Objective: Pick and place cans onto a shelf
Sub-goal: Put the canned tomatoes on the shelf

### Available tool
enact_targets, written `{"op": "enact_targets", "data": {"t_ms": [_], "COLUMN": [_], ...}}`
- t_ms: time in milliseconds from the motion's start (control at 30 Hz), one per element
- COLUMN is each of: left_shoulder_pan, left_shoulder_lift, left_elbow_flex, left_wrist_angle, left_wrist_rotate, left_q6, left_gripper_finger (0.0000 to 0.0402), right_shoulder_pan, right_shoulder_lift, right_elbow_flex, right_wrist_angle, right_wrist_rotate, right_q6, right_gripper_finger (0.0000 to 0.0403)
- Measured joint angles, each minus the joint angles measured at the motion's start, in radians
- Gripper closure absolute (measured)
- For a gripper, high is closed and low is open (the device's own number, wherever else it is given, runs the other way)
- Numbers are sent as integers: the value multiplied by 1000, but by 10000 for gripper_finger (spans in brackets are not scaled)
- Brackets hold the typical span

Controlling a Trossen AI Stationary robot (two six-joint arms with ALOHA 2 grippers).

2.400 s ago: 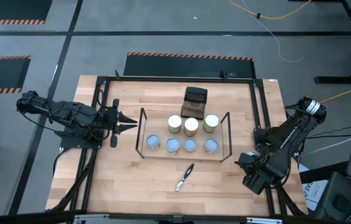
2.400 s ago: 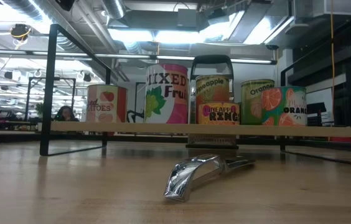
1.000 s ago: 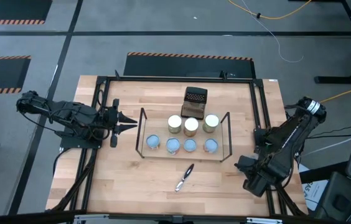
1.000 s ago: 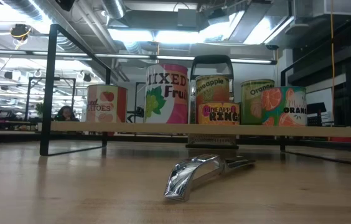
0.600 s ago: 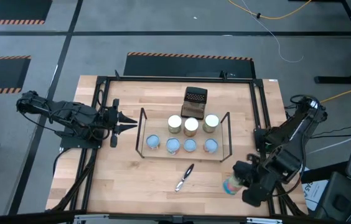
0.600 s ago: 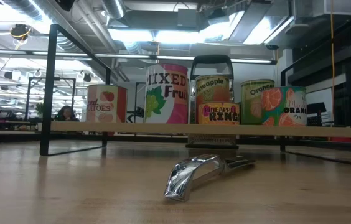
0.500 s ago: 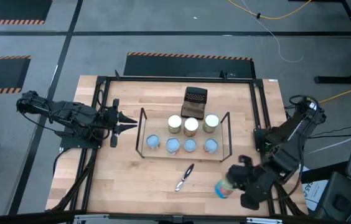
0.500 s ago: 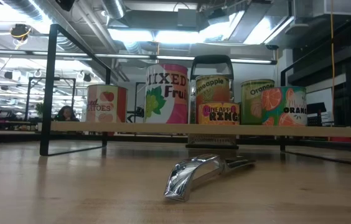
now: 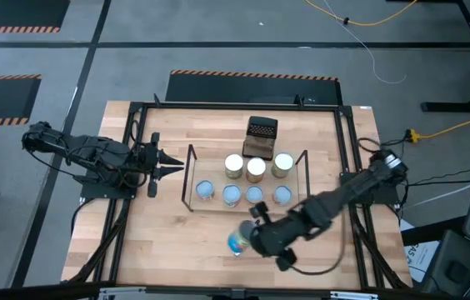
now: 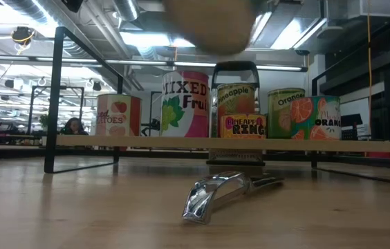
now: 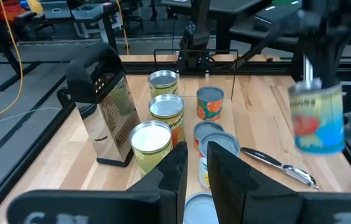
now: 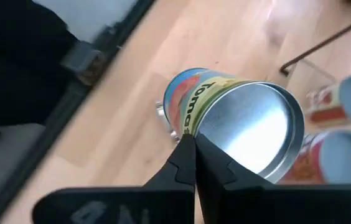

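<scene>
The shelf (image 9: 190, 179), black wire with a pale board (image 10: 112, 141), stands mid-table and carries several cans: three tall ones (image 9: 256, 169) in the far row and several blue-topped ones (image 9: 231, 194) in the near row. My right gripper (image 9: 250, 237) reaches in from the table's right, in front of the shelf's near side. It is shut on a blue-labelled can (image 9: 237, 243), which also shows in the left wrist view (image 11: 317, 118). My left gripper (image 9: 177, 171) waits part open and empty, left of the shelf. My right gripper has the blue-labelled can at the rim of its silver top (image 12: 195, 133), on the side nearest the wrist. The two fingers (image 12: 182, 163) come close together there. They slant down from the table's right. The can hangs clear of the table, above the peeler.
A metal peeler (image 10: 216, 190) lies on the table near the shelf's front side, under the carried can. A dark perforated grater (image 9: 261, 129) stands behind the shelf. The black outer frame (image 9: 135, 108) runs round the table.
My right gripper has swung from the table's near right corner toward the left along the near side, carrying the blue-labelled can. The can now hangs in front of the shelf, above the peeler. It shows as a blur at the top of the low view.
</scene>
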Motion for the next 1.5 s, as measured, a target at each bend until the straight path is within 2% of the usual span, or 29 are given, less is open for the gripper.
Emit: {"op": "enact_targets", "data": {"t_ms": [200,433,1033,1300,1500], "left_shoulder_pan": [0,0,0,0,0], "left_shoulder_lift": [0,0,0,0,0], "left_elbow_flex": [0,0,0,0,0], "left_wrist_angle": [0,0,0,0,0], "left_wrist_rotate": [0,0,0,0,0], "left_q6": [0,0,-1,-1,0], "left_gripper_finger": [347,347,347,347,347], "right_shoulder_pan": [-82,-136,-141,-141,-141], "right_shoulder_lift": [133,227,247,247,247], "right_elbow_flex": [29,29,20,19,19], "right_wrist_angle": [18,23,31,32,32], "right_wrist_rotate": [-37,-79,-79,-82,-82], "right_q6": [-129,-158,-159,-157,-157], "right_gripper_finger": [402,402,401,373,370]}}
